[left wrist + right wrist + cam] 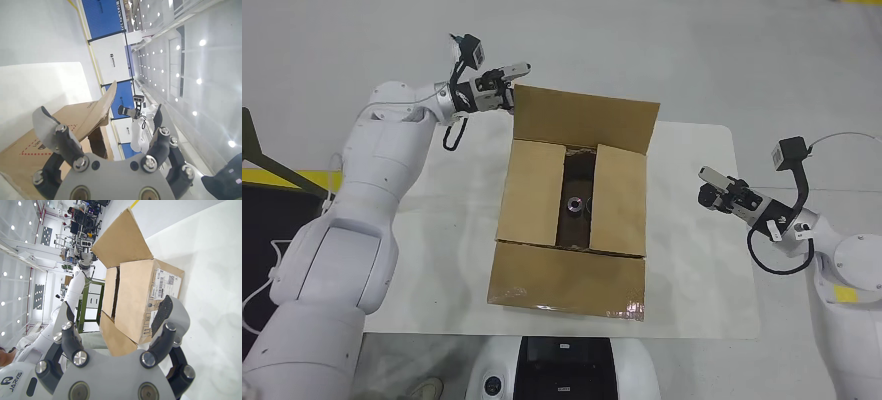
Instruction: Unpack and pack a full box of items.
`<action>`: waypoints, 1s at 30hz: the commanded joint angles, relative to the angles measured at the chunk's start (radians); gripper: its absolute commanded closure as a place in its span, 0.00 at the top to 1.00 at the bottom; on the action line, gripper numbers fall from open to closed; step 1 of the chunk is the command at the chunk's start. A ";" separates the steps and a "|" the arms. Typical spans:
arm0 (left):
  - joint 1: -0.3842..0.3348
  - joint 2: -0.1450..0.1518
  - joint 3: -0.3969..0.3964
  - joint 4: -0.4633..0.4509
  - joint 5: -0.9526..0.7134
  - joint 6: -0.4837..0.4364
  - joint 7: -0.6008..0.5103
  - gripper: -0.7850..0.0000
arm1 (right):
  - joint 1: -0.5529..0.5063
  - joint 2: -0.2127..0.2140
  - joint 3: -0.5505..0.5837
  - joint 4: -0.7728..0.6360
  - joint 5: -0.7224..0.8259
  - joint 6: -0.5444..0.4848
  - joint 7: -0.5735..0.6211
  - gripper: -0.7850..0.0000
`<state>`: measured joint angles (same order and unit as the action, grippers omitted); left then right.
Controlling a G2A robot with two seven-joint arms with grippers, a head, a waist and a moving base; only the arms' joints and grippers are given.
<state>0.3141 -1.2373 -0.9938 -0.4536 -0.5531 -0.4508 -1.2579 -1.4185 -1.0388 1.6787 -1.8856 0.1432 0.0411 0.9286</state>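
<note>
A white tabletop [692, 300] with rounded corners sits in a bright hall, and nearly everything that matters is in the middle of it. Take the brown cardboard box [535, 192] as the centre of a dial, with six o'clock toward the robot.

At six, the near flap [567, 280] lies folded outward and flat. The two side flaps, at nine and three, are folded in over the top. A dark slot between them shows a small round dark item with a pale ring [574, 205] down inside.

Out at three o'clock, well apart from the box, the right gripper [704, 186] hangs above the table with its fingers spread wide and nothing between them. At twelve the far flap [587, 118] stands up and leans away. Just beside its corner, at about eleven, the left gripper [517, 82] is also spread wide and empty.

I'd judge the step in hand to be closing the top. To do it well, the left arm should push the far flap in over the top. It should press on the flap from outside and swing it inward, without shoving the box along the table.

There is bare table at nine and three, with about equal room on each side. At six the flat flap already reaches close to the table's edge.
</note>
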 commanded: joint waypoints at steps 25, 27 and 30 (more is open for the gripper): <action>0.138 0.076 -0.122 -0.207 -0.134 0.233 -0.278 1.00 | 0.000 0.000 0.000 0.000 0.000 0.000 0.000 1.00; 0.155 0.082 -0.124 -0.232 -0.136 0.246 -0.278 1.00 | 0.000 0.000 0.000 0.000 0.000 0.000 0.000 1.00; 0.179 0.091 -0.126 -0.266 -0.139 0.264 -0.278 1.00 | 0.000 0.000 0.000 0.000 0.000 0.000 0.000 1.00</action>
<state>0.4842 -1.1493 -1.1198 -0.7081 -0.6904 -0.1939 -1.5359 -1.4185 -1.0388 1.6787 -1.8856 0.1432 0.0411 0.9286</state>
